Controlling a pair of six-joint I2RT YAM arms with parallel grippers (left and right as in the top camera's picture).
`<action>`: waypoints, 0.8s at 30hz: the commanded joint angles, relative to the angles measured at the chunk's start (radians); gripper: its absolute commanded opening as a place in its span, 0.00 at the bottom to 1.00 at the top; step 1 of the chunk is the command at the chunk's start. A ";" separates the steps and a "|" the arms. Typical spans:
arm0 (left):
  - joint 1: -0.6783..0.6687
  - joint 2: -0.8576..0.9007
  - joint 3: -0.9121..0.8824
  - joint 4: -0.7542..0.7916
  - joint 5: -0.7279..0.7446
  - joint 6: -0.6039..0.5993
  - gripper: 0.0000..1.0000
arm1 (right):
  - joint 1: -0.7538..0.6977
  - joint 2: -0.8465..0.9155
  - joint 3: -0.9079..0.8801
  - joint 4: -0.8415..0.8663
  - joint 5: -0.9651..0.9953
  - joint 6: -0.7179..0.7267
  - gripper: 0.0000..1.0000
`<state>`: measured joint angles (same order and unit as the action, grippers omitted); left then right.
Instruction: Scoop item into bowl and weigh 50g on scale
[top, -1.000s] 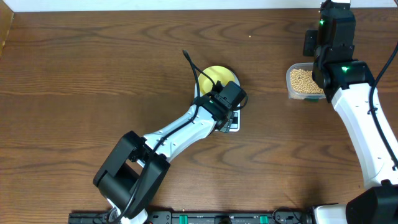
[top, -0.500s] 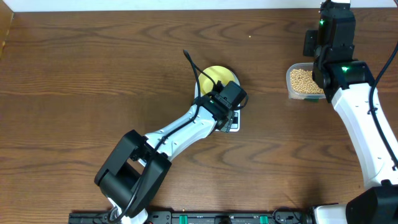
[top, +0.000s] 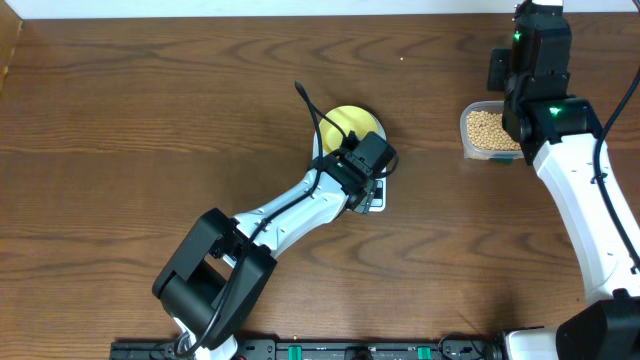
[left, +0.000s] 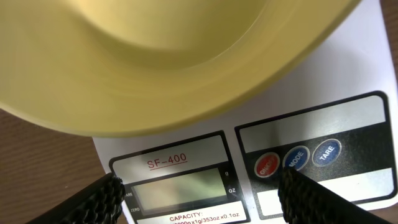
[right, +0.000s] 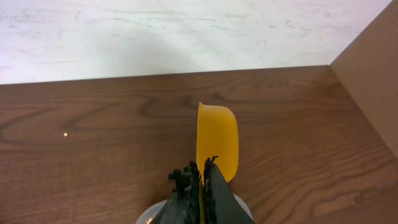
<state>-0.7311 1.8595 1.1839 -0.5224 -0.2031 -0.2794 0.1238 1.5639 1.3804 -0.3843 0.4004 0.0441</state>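
Okay, looks set for weighing: got the bowl (top: 355, 122) parked on the scale (left: 354, 62) for a direct reading, left claw (left: 202, 199) spread wide and empty over the display (left: 177, 188), right claw (right: 202, 180) pinching the scoop (right: 217, 140) at the tub (top: 464, 135) of beans (top: 485, 127), well apart
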 joint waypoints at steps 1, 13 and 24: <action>0.013 0.017 -0.016 0.005 0.008 0.016 0.81 | -0.005 -0.006 0.013 -0.002 0.009 0.011 0.01; 0.036 0.017 -0.023 0.005 0.013 0.016 0.81 | -0.005 -0.006 0.013 0.000 0.009 0.011 0.01; 0.029 0.017 -0.023 0.006 0.038 0.016 0.81 | -0.005 -0.006 0.013 0.002 0.008 0.011 0.01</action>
<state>-0.6979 1.8595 1.1698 -0.5159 -0.1772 -0.2794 0.1238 1.5639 1.3804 -0.3840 0.4004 0.0441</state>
